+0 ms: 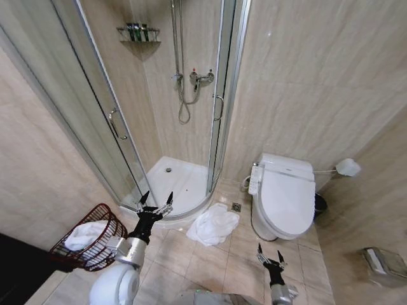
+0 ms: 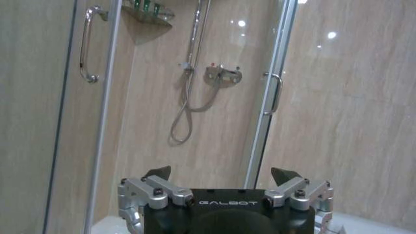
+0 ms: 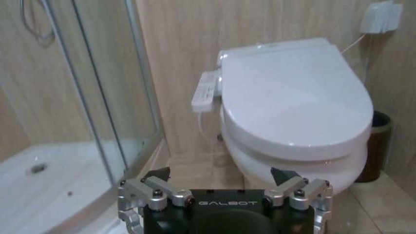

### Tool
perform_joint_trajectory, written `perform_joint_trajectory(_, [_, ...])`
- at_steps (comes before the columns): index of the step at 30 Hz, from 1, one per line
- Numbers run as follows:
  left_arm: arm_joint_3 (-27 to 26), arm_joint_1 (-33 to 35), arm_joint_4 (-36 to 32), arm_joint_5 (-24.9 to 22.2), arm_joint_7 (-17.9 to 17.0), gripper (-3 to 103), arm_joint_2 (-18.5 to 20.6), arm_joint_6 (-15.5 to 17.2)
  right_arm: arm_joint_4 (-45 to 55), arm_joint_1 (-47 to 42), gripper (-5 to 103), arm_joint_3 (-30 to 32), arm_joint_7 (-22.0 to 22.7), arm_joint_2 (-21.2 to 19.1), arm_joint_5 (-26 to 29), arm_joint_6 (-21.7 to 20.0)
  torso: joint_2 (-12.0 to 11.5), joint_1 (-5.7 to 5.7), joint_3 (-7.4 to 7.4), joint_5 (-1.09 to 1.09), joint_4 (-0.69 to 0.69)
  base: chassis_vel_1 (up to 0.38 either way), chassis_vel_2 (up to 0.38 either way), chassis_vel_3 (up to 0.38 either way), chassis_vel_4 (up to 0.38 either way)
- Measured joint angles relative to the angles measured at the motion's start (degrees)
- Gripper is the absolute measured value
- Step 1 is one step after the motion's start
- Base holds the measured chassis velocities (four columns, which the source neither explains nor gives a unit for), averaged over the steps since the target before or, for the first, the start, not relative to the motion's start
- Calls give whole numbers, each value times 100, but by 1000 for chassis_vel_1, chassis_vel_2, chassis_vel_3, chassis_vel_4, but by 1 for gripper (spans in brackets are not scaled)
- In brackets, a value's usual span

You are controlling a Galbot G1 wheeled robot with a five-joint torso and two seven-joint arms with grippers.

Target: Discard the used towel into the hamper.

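Two towels: one (image 1: 213,223) on the floor, one (image 1: 86,234) in the single hamper (image 1: 70,248). One toilet (image 1: 285,197). Two grippers (image 1: 156,202) (image 1: 271,257).

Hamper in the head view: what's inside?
The hamper holds a white cloth bunched against its far side. Whatever lies under the cloth is covered.

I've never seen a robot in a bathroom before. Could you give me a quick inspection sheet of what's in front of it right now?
Surface: beige tiled floor, dry-looking.
Job's things: crumpled white towel lying on the floor between shower and toilet; hamper, a dark red wire basket by the left wall, tilted, already holding something white.
Clutter: small dark bin behind the toilet.
Grippers: left gripper open, raised near the shower's edge, empty; right gripper open, low in front of the toilet, empty.
Cables: thin cord on the wall by the toilet; shower hose.
Surroundings: glass shower cabin, toilet with lid closed.
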Motion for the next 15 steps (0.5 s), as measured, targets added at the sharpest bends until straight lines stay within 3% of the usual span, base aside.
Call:
perform_joint_trajectory(6, [0, 0, 0, 0, 0, 100, 0, 0, -186, 45, 100, -110, -115, -161, 161, -245, 0, 0, 0, 0, -1, 0, 0, 0, 0])
perform_joint_trajectory(15, [0, 0, 0, 0, 0, 100, 0, 0, -448, 80, 100, -86, -238, -248, 184, -17, 0, -1, 0, 0, -1, 0, 0, 0, 0])
